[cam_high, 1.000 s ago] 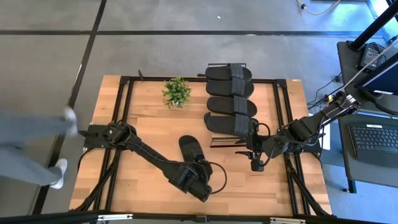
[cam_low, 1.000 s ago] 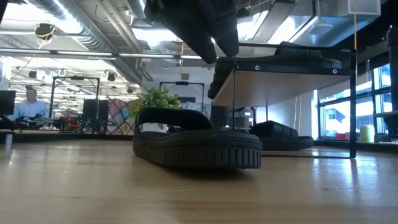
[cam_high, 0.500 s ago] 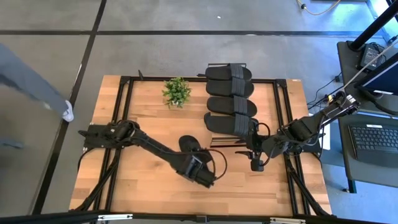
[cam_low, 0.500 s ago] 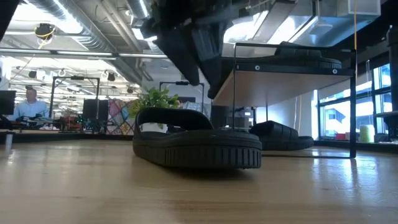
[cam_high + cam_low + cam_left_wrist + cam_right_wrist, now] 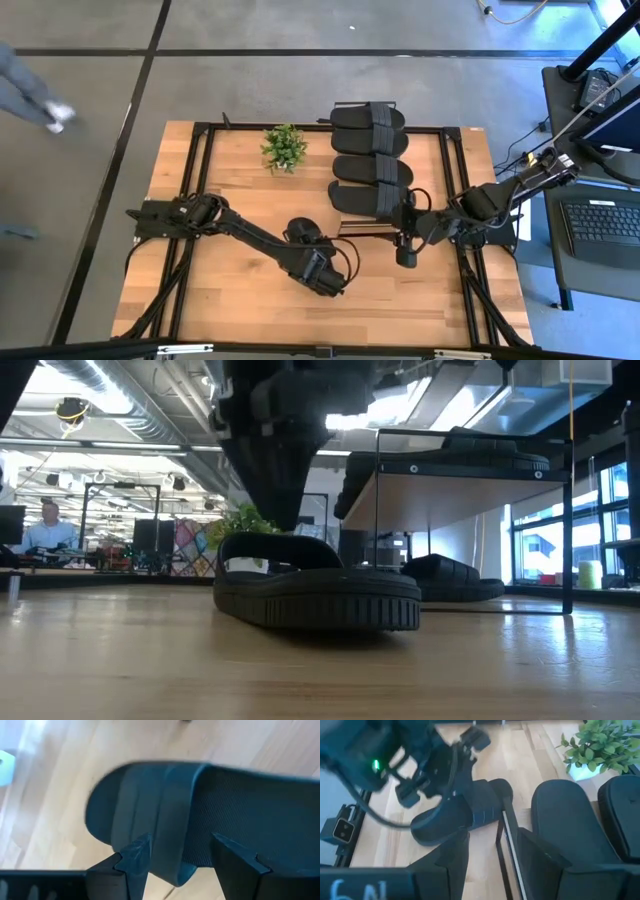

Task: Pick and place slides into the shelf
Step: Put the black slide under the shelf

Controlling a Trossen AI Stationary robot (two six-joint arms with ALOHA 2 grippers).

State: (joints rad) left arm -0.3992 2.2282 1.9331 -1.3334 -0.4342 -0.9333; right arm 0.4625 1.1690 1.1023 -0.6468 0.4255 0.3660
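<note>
Mostly done: several slides (image 5: 368, 160) on the shelf (image 5: 400, 228). Last loose slide (image 5: 303, 236) on bench (image 5: 230, 190) at shelf's eight o'clock, left tool (image 5: 182, 862) apart, above it. Right tool (image 5: 492, 857) apart, empty, at shelf's five o'clock.

- I see the shelf (image 5: 395, 190) right of the table's (image 5: 230, 290) middle, four slides (image 5: 368, 158) lying on top of it.
- One loose slide (image 5: 303, 236) lies on the table left of the shelf.
- The left gripper (image 5: 322, 272) sits over that slide.
- The right gripper (image 5: 405, 252) hangs just beside the shelf's near end.
- A plant (image 5: 284, 148) stands left of the shelf's far end.
</note>
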